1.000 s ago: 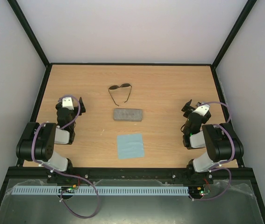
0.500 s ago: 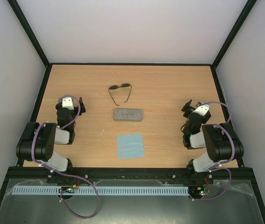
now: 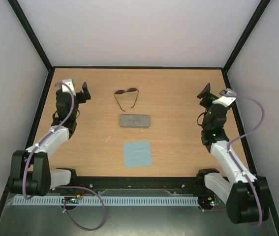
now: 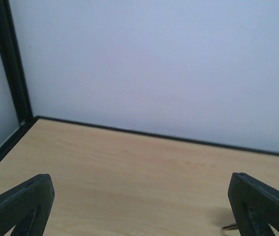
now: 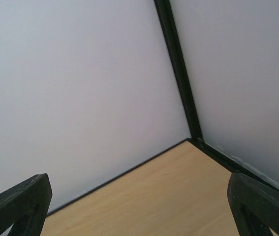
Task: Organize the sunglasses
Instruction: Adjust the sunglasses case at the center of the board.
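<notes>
The sunglasses (image 3: pixel 126 92) lie on the wooden table (image 3: pixel 178 93) at the far middle, dark lenses away from me and thin temple arms unfolded toward the case. My left gripper (image 3: pixel 85 92) hovers open to their left, apart from them. My right gripper (image 3: pixel 205 93) stands open far to their right. In the left wrist view the left gripper (image 4: pixel 141 211) has bare wood between its fingers (image 4: pixel 21 206), and a thin dark tip (image 4: pixel 229 226) peeks out by the right finger. In the right wrist view the right gripper (image 5: pixel 139 206) faces the far right corner, holding nothing.
A grey rectangular case (image 3: pixel 135 121) lies shut just in front of the sunglasses. A light blue square cloth (image 3: pixel 137 153) lies nearer me. Black frame posts (image 5: pixel 178 73) and pale walls (image 4: pixel 154 64) close in the table on three sides.
Both arms have unfolded from their tucked pose and reached toward the far side of the table. Grippers stay open. Sunglasses, case and cloth have not moved.
</notes>
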Controlling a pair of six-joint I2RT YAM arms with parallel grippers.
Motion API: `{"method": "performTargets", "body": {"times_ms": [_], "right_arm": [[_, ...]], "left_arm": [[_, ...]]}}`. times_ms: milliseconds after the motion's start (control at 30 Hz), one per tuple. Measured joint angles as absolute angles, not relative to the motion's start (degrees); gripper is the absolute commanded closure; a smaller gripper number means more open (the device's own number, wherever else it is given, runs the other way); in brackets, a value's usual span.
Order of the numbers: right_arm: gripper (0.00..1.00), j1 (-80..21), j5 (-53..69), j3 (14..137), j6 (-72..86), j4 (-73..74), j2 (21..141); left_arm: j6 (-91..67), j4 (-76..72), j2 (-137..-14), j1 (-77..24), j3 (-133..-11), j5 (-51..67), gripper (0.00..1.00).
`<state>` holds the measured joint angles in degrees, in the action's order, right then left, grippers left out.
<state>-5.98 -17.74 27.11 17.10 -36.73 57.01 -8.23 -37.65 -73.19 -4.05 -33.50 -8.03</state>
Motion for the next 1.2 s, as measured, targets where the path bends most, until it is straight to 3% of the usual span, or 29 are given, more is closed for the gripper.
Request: {"method": "performTargets", "body": {"times_ms": [233,467,900,1200], "right_arm": [[0.01,-6.0,-10.5,39.7,22.6,-15.2,49.6],[0.01,-6.0,-8.0,43.0,29.2,-2.8,48.1],[0.01,-6.0,-3.8,42.7,31.5,4.8,47.1],[0.02,-8.2,8.4,40.8,33.4,4.1,60.5]], "left_arm": [[-16.3,-18.4,-65.5,-6.1,-45.1,-3.2,0.00],[-21.5,-6.2,-59.1,-5.5,-55.4,4.8,0.01],[-27.7,-0.4,-58.9,-0.3,-52.7,17.6,0.00],[-31.3,2.4,-58.7,-2.0,-50.1,15.9,0.01]]}}
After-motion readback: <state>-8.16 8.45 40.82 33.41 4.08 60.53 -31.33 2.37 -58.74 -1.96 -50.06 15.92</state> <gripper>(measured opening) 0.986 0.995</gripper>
